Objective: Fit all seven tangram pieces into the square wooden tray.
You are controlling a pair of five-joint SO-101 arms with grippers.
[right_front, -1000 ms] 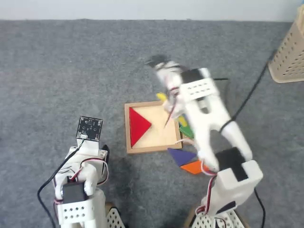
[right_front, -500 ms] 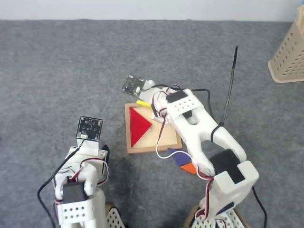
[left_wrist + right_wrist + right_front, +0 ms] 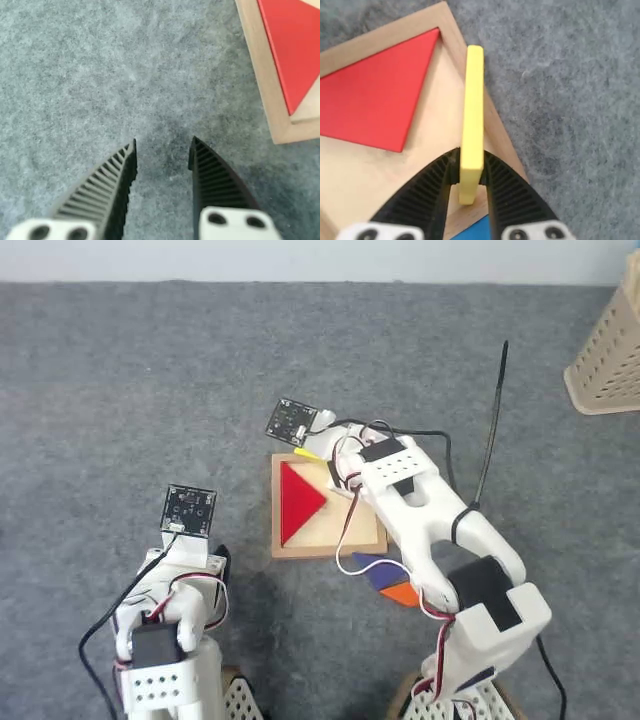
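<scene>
We are noting the grey carpet [image 3: 120,390] covering the whole table, with a slatted basket [image 3: 610,350] sitting at its far right edge. The right arm is stretching over the square wooden tray [image 3: 330,549], which is lying on the carpet between the two arms; the left arm is sitting folded near its base, well apart from the tray. The large red triangle [image 3: 298,502] is lying flat inside the tray against its left wall. Outside the tray, on the carpet at its near right corner, a purple piece [image 3: 378,567] and an orange piece [image 3: 402,593] are touching each other. The right gripper [image 3: 470,160] is clamping a yellow piece [image 3: 472,115] on edge over the tray's far rim, with a blue piece [image 3: 472,230] showing beneath it. The left gripper [image 3: 162,150] is hovering over bare carpet, jaws apart and gripping nothing.
</scene>
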